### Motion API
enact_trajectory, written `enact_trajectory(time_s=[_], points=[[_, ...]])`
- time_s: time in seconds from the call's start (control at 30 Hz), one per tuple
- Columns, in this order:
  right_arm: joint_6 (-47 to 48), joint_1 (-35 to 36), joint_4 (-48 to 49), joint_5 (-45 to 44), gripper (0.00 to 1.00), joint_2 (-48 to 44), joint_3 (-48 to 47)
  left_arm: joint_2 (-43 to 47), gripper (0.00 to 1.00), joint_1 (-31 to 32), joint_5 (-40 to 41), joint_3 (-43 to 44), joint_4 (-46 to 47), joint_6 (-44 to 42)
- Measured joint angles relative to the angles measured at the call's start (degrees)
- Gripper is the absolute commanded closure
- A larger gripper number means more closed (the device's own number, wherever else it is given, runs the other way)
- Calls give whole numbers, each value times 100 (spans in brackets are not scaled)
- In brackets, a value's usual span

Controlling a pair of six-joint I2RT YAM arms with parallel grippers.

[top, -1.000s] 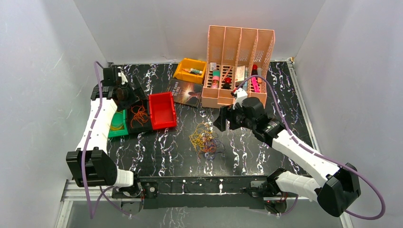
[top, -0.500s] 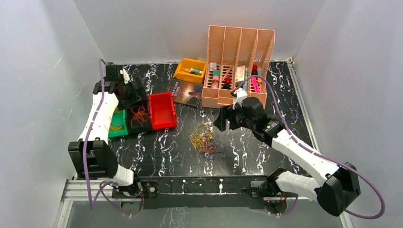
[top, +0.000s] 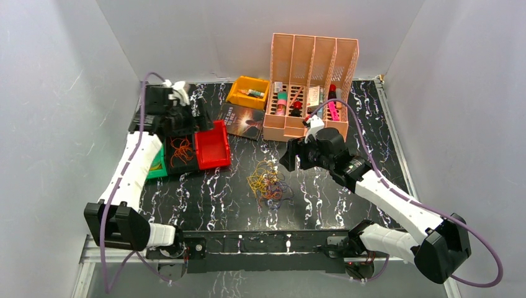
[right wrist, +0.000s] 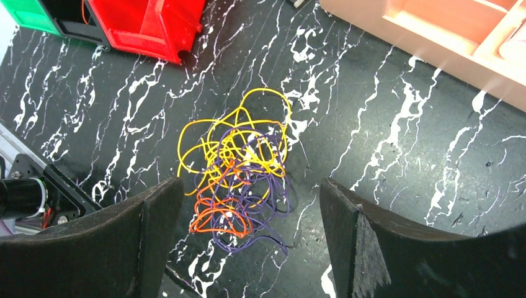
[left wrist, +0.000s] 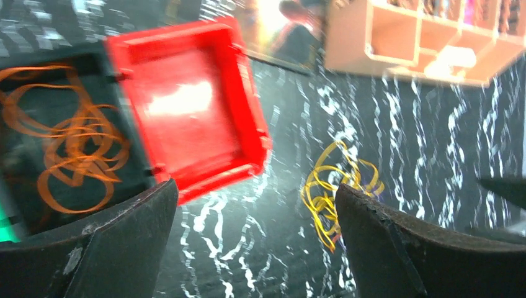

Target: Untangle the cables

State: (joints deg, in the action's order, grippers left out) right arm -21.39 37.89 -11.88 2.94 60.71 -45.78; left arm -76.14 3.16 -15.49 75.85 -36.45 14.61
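On the black, white-veined tabletop (top: 347, 130), roughly midway between the two arms, the tangle of cables (right wrist: 239, 177) is lying as one loose heap. Yellow loops are sitting at its far end, with orange and dark purple knotted together at the near end. The right gripper (right wrist: 248, 183) is hovering above it with its jaws spread wide and holding nothing. In the right wrist view the heap is showing in the gap between the two fingers, its longer axis running along that gap with a slight slant. The right arm is plainly the nearer one, so a drop from there looks like the shortest way to a strand. The left gripper (top: 192, 115) is also gaping and empty, hanging over the bins at the left, well apart from the heap. Below it a separate orange cable (left wrist: 68, 143) is resting coiled in a black bin (top: 175, 162), between a red bin (top: 212, 144) and a green bin (top: 156, 167). Bare tabletop is surrounding the heap on every side, while a pink file organizer (top: 313, 56) is standing at the back and white walls are closing the space in.
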Motion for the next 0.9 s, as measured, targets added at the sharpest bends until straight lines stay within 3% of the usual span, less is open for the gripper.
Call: enact_trajectory(time_s=[0.17, 0.6, 0.77, 0.9], points=[[-74, 0, -2, 4, 12, 2, 70, 2, 2, 1165, 26, -275, 234, 221], [-282, 2, 46, -275, 13, -90, 168, 13, 12, 3300, 339, -970, 1115, 1045], [-496, 0, 142, -793, 13, -678, 625, -42, 27, 4054, 796, -1255, 1388, 1357], [-546, 2, 199, -1056, 13, -861, 658, -13, 35, 4365, 1023, -1967, 1893, 1679]])
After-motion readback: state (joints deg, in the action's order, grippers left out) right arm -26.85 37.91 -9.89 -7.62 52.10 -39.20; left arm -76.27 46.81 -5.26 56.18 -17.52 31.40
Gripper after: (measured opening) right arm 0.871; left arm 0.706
